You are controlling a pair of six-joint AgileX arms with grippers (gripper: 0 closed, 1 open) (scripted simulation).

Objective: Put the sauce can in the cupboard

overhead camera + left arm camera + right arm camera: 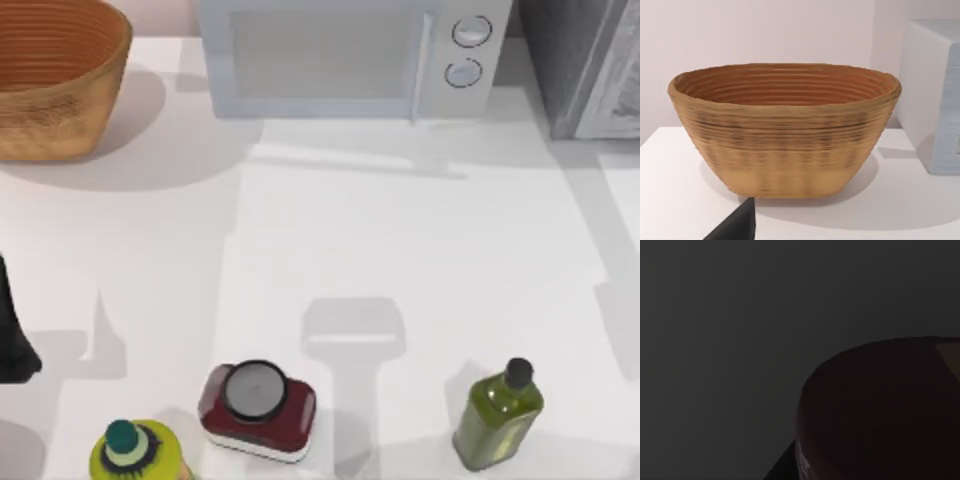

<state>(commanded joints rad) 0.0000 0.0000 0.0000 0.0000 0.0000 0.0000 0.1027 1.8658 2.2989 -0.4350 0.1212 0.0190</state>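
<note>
I cannot tell where the sauce can is lying relative to either claw. My right wrist view is dark, so I cannot tell whether my right claw is released, clenched or grasping anything.

The cupboard [575, 60] is standing just to the right of the white microwave [330, 60], at the back right corner of the table [400, 250]. It is being cut off by the frame, so I am seeing only a strip of its dark speckled side and a slice of its pale panel.

My left arm [15, 330] is hanging well in front of the microwave and far to its left, at the table's left edge, showing as a dark shape cut by the frame. My left wrist camera is looking at the wicker basket [50, 80], which is sitting to the left of the microwave. A dark wedge of my left claw [737, 225] is poking into that view, and I cannot tell whether this claw is released or clenched.

Well in front of the microwave, along the near edge, a squat maroon container with a grey lid [258, 412] is standing upright. An olive-green bottle [497, 415] is standing in front of the microwave's dial side. A yellow-green bottle with a teal cap [135, 455] is standing in front of the microwave and off to its left, partly cut off by the frame.
</note>
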